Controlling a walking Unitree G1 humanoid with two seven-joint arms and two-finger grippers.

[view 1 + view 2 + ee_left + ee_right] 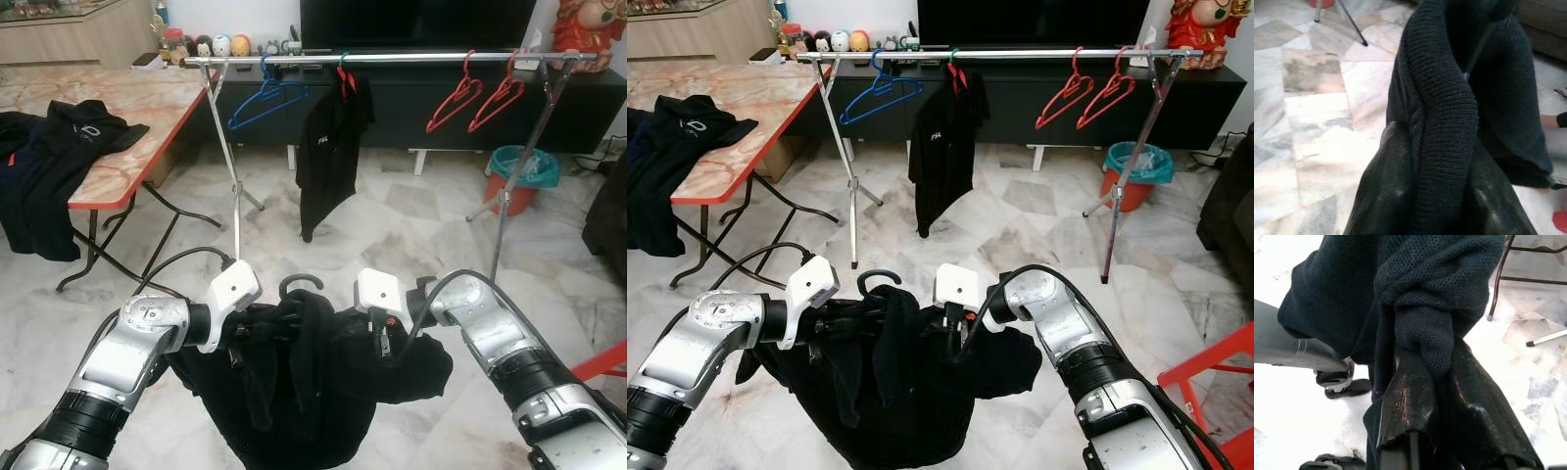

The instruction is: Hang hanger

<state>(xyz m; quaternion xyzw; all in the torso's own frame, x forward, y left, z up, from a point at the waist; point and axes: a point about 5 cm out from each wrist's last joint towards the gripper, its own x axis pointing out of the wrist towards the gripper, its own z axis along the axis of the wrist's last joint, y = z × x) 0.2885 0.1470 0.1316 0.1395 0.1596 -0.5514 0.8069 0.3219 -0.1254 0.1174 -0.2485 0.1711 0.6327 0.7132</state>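
Note:
A black knit garment (304, 382) on a black hanger hangs between my two arms, low over the floor; the hanger's hook (301, 284) sticks up at its middle. My left gripper (240, 338) is shut on the garment's left shoulder, and its fingers (1391, 191) pinch a thick fold of knit (1444, 127). My right gripper (384, 338) is shut on the right shoulder, its fingers (1410, 406) clamped on bunched knit (1425, 338). The silver clothes rail (392, 60) stands ahead, beyond the garment.
On the rail hang a blue hanger (265, 103), a black shirt (328, 147) and two red hangers (475, 98). A folding table (137, 117) with dark clothes (44, 157) stands at the left. A red bin with a teal liner (522, 176) sits by the rail's right leg. Red furniture (1215, 382) is at my right.

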